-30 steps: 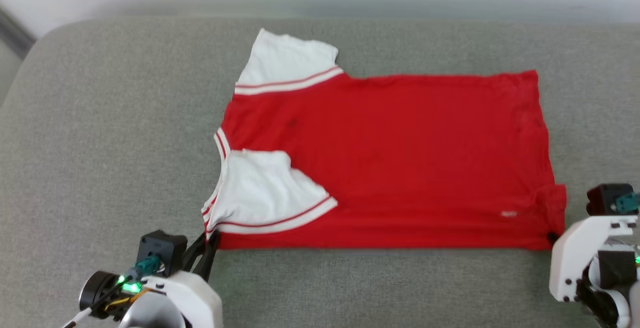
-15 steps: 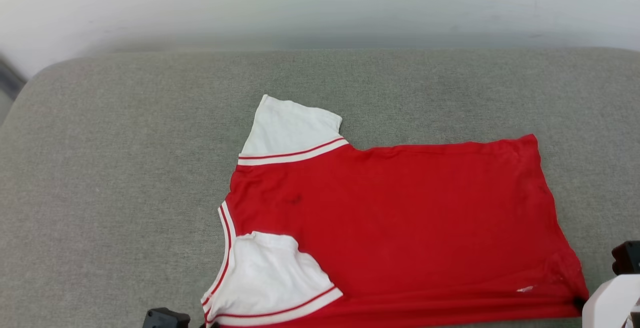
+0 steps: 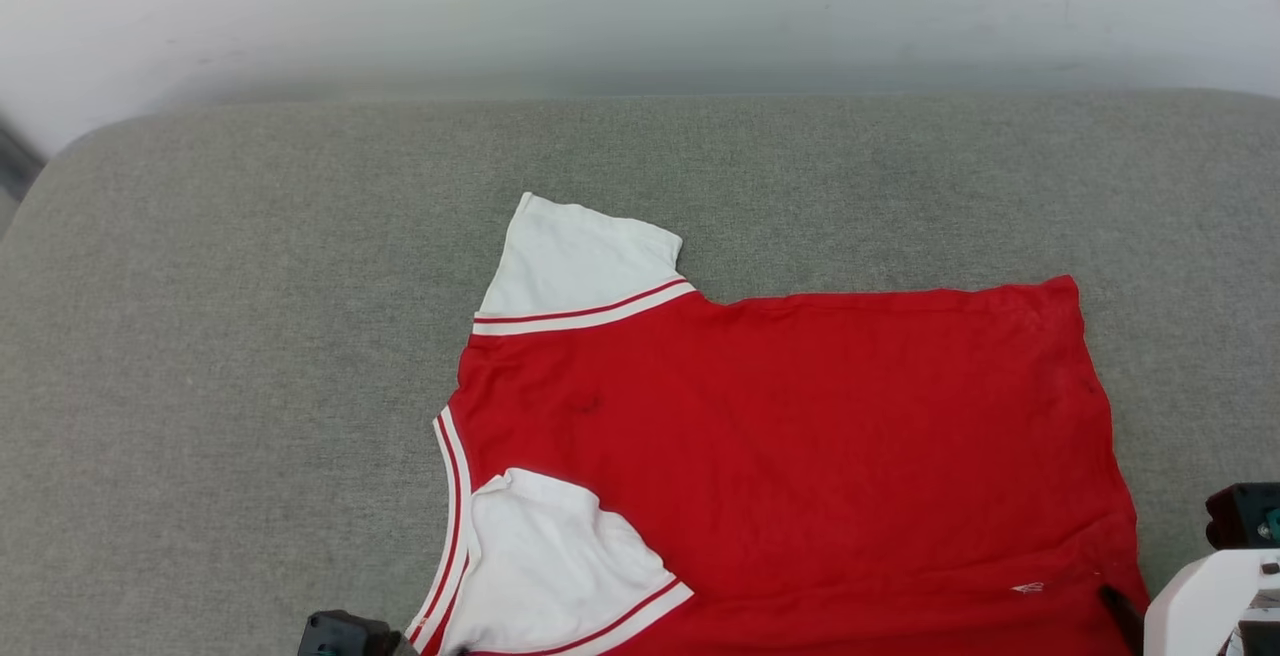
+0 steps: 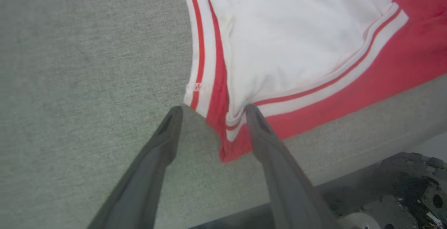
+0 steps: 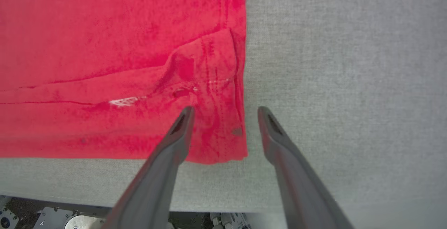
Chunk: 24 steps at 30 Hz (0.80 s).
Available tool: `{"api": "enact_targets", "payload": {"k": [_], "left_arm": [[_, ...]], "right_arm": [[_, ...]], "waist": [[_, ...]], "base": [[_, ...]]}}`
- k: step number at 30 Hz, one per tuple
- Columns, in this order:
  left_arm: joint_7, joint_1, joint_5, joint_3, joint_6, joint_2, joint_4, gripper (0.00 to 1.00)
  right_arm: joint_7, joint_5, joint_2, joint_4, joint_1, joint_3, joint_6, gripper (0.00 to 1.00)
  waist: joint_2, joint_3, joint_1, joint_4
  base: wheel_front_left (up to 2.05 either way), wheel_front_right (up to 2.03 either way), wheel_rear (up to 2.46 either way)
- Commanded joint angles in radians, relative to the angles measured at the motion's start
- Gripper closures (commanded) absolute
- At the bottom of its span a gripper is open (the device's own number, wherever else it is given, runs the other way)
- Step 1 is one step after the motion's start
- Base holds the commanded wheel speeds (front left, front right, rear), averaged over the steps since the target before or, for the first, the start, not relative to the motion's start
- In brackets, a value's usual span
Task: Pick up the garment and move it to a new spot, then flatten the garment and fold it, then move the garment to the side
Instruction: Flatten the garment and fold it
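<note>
Lying spread on the grey cushion, the garment — left claw and right claw gape open at its near corners.

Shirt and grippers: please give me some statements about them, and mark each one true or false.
1. The shirt lies spread out on the grey cushion. True.
2. The left gripper is shut on the collar. False: it is open, with the shirt's corner between its fingers.
3. The right gripper is open at the hem corner. True.
4. Both sleeves are folded onto the red body. False: the near sleeve is, but the far sleeve sticks out on the cushion.
</note>
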<state>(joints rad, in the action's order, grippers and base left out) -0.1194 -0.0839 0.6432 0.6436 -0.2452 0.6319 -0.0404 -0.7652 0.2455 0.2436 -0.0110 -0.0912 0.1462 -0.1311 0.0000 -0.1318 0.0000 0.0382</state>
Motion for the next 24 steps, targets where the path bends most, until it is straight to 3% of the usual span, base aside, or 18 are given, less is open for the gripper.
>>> {"api": "enact_targets", "payload": {"k": [1, 9, 12, 18, 24], "left_arm": [[0.021, 0.017, -0.008, -0.009, 0.001, -0.006, 0.004, 0.0], [0.209, 0.047, -0.026, -0.085, -0.017, -0.032, -0.017, 0.0], [0.297, 0.058, -0.038, -0.13, -0.043, -0.044, -0.024, 0.0], [0.375, 0.065, -0.062, -0.205, -0.07, -0.087, -0.06, 0.0], [0.386, 0.042, -0.122, -0.331, -0.028, -0.181, -0.143, 0.0]], "right_arm": [[0.019, 0.002, -0.006, 0.001, 0.019, 0.0, 0.001, 0.0], [0.175, 0.015, 0.005, -0.067, 0.071, 0.006, 0.001, 0.0], [0.244, 0.017, 0.0, -0.098, 0.091, -0.005, 0.001, 0.0], [0.372, 0.018, -0.011, -0.139, 0.108, -0.037, 0.001, 0.0], [0.56, 0.033, -0.052, -0.146, 0.103, -0.066, 0.001, 0.0]], "waist": [[0.0, 0.008, 0.0, 0.001], [0.0, 0.049, 0.0, -0.001], [0.0, 0.061, 0.0, -0.007], [0.0, 0.074, 0.0, -0.014], [0.0, 0.073, 0.0, -0.021]], "base": [[0.0, 0.0, 0.0], [0.0, 0.0, 0.0], [0.0, 0.0, 0.0], [0.0, 0.0, 0.0], [0.0, 0.0, 0.0]]}}
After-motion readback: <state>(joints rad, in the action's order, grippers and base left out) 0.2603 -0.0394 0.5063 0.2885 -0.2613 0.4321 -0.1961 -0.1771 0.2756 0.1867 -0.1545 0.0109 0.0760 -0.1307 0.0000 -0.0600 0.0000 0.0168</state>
